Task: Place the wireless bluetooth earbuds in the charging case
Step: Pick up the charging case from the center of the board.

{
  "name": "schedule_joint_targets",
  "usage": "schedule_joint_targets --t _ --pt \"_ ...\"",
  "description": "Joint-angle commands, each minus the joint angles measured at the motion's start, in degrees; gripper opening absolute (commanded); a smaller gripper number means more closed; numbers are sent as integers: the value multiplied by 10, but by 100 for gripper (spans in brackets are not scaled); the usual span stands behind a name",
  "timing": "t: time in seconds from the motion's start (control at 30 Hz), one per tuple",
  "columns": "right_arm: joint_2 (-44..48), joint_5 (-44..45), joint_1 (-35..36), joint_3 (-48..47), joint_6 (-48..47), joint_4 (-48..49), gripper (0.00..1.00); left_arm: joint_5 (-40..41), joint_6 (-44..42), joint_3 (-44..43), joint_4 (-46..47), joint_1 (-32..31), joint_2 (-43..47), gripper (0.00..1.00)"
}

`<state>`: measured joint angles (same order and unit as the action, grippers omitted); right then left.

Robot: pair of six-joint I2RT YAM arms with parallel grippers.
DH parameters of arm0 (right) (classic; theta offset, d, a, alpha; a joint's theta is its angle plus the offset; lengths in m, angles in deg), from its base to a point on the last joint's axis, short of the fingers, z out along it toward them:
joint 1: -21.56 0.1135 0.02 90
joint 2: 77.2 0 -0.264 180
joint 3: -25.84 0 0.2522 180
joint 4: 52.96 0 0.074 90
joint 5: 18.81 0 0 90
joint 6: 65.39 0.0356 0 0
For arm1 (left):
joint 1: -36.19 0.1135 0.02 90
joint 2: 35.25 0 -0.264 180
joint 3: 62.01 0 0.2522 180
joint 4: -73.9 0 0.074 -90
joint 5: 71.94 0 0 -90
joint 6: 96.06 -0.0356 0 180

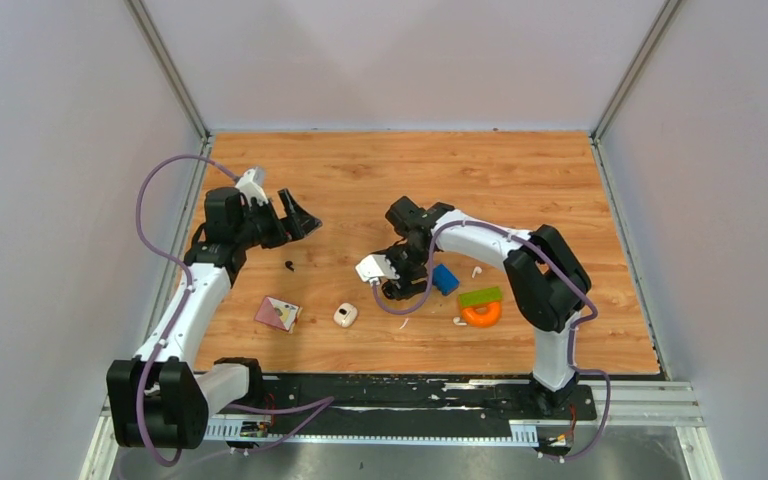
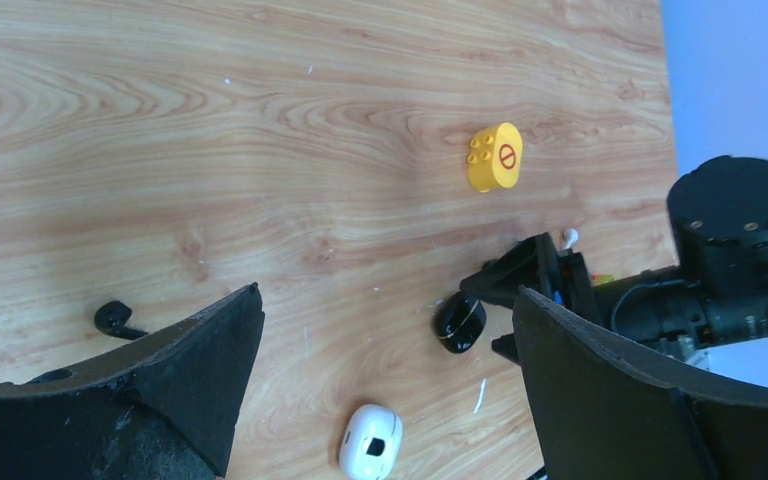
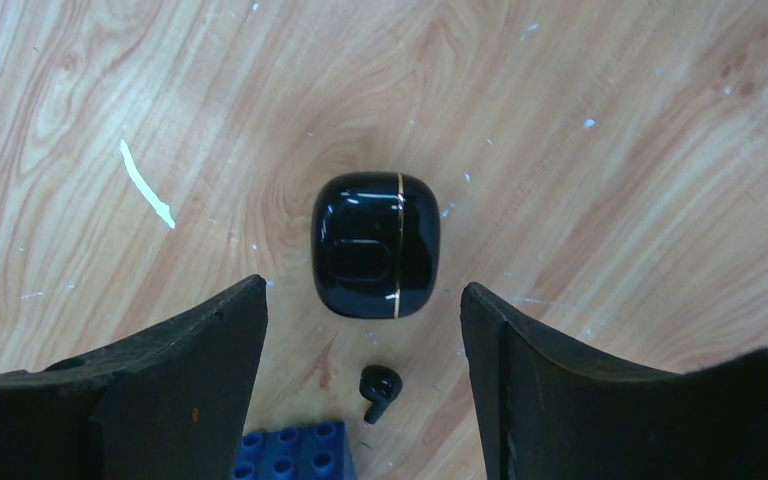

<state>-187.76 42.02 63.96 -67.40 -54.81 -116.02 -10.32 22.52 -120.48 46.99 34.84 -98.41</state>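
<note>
A closed black charging case [image 3: 376,245] with a gold seam lies on the wood just ahead of my open, empty right gripper [image 3: 360,300]. A black earbud [image 3: 377,388] lies between its fingers, next to a blue brick [image 3: 295,455]. In the top view the right gripper [image 1: 400,285] hangs over the black case. A closed white case [image 1: 345,315] lies nearer the front. A second black earbud [image 1: 289,265] lies below my open, empty left gripper [image 1: 300,215]. Two white earbuds [image 1: 476,270] [image 1: 458,321] lie at the right. The left wrist view shows the white case [image 2: 371,443] and black case [image 2: 459,323].
A pink card [image 1: 278,313] lies at the front left. A green and orange toy [image 1: 480,305] sits right of the blue brick [image 1: 445,278]. A yellow brick [image 2: 495,157] lies beyond the right arm. A white streak [image 3: 147,185] marks the wood.
</note>
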Motion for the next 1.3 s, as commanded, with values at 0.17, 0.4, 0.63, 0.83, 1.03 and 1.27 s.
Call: schedule_joint_targets --t 0.17,0.4,0.63,0.83,1.03,1.27 --pt "-10 3 9 12 27 39 69 -62 62 6 91 7 -5 100" --pt "-17 4 15 18 44 46 65 -66 65 8 96 8 -6 100" --pt "-30 4 20 18 52 49 58 -67 61 2 90 8 -11 100" --pt "-13 24 21 16 97 73 44 -59 37 -2 82 8 -19 95" --pt "89 48 3 11 166 110 38 -81 4 -20 89 -2 -40 88" --pt "210 125 0 31 267 219 38 -175 -32 -91 115 -69 -71 84"
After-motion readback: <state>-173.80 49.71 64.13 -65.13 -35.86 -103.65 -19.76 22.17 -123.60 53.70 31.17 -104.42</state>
